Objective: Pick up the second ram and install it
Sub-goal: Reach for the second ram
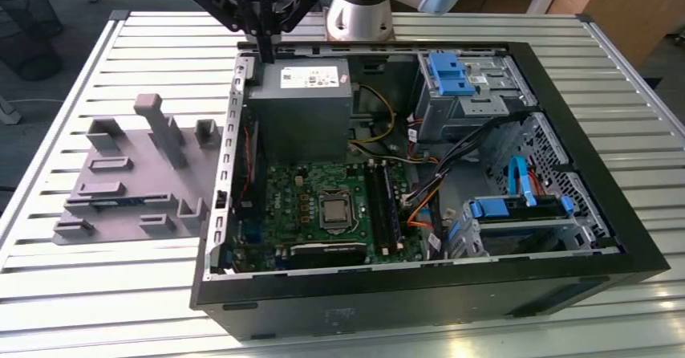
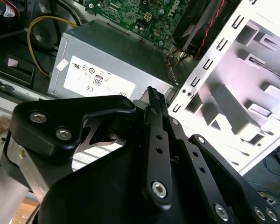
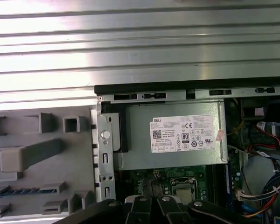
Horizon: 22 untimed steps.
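- second ram (image 1: pixel 112 201) – thin blue-green strip, seen edge-on, only its top edge visible; also in the first wrist view (image 3: pixel 23 191)
- it sits in a slot of the grey holder (image 1: pixel 118 145) on the tabletop (image 1: pixel 107 310), outside the case on the exterior view's left
- pincer (image 1: pixel 263 55) is clenched, fingers pressed together – above the case's far edge by the power supply (image 1: pixel 300 93), well apart from the ram
- open PC case (image 1: pixel 599 270) holds the power supply, green motherboard (image 1: pixel 310 197) and blue-clipped drive bays (image 1: pixel 455 73)
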Motion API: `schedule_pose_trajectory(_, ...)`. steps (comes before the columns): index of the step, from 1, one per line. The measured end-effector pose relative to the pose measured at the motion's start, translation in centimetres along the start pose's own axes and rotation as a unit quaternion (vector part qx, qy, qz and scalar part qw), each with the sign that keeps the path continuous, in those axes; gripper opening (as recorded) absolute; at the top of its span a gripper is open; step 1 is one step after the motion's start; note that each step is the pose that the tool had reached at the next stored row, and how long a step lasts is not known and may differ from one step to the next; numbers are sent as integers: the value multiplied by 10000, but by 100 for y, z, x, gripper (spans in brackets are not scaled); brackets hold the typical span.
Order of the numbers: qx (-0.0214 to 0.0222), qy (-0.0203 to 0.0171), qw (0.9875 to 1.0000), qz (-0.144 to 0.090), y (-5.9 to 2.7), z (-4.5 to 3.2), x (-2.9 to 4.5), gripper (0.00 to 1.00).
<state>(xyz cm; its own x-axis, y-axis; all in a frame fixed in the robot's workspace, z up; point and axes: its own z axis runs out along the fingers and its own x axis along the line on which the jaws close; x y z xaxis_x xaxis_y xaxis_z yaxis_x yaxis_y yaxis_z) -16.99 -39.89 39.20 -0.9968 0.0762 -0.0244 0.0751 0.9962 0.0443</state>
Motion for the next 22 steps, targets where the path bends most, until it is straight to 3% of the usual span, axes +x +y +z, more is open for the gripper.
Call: schedule_pose_trajectory(22,0,0,10000,0,-11,-1,138,11)
